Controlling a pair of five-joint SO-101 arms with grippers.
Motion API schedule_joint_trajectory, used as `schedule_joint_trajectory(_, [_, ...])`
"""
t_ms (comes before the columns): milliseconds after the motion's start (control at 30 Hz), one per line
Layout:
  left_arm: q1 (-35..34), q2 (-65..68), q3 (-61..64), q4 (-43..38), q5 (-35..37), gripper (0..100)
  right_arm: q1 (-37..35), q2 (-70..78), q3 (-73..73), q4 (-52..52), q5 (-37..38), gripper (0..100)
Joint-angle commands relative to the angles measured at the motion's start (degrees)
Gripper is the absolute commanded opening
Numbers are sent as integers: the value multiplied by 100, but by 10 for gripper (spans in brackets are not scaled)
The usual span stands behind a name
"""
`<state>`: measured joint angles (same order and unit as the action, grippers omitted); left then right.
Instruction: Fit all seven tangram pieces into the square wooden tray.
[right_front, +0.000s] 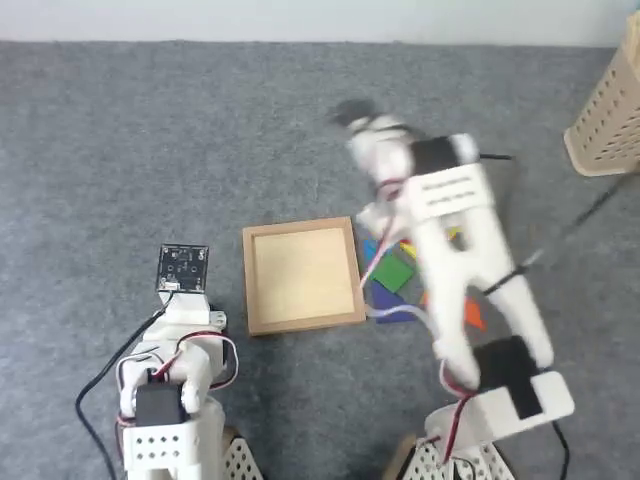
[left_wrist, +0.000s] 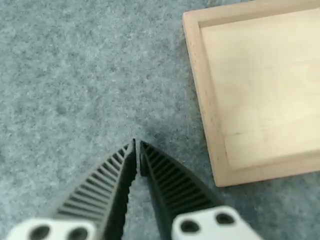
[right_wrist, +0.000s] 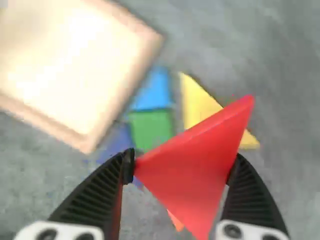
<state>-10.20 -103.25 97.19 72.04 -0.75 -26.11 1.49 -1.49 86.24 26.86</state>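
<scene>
The square wooden tray (right_front: 300, 229) lies empty in the middle of the grey carpet. Right of it is a cluster of tangram pieces: green (right_front: 393, 272), blue (right_front: 369, 250), yellow (right_front: 406, 246), orange (right_front: 472, 316) and dark blue (right_front: 396, 313), partly hidden under the right arm (right_front: 450, 240). My right gripper (right_wrist: 182, 165) is shut on a red triangle (right_wrist: 205, 145), held above the green piece (right_wrist: 150, 129), the yellow piece (right_wrist: 197, 102) and the blue piece (right_wrist: 154, 90), beside the tray (right_wrist: 75, 75). My left gripper (left_wrist: 137, 146) is shut and empty over carpet, near a corner of the tray (left_wrist: 200, 75).
A beige perforated basket (right_front: 610, 110) stands at the far right edge. The left arm (right_front: 175, 370) sits folded at the front left, with cables running by its base. Open carpet stretches behind and to the left of the tray.
</scene>
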Motion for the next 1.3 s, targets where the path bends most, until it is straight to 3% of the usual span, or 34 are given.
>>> schedule_joint_trajectory(0, [0,-97,-66,26,53,12,-655,40,-70,-400,360,173])
schedule_joint_trajectory(400, [0,-97,-66,26,53,12,-1174,1490,-97,-1763,2127,173])
schedule_joint_trajectory(600, [0,-97,-66,26,53,12,-1464,1851,-97,-1930,3033,173])
schedule_joint_trajectory(800, [0,-97,-66,26,53,12,-1490,1903,-88,-2378,3112,173])
schedule_joint_trajectory(1067, [0,-97,-66,26,53,12,-1578,2044,-88,-2440,3771,174])
schedule_joint_trajectory(1267, [0,-97,-66,26,53,12,-1587,2352,-97,-2413,3938,242])
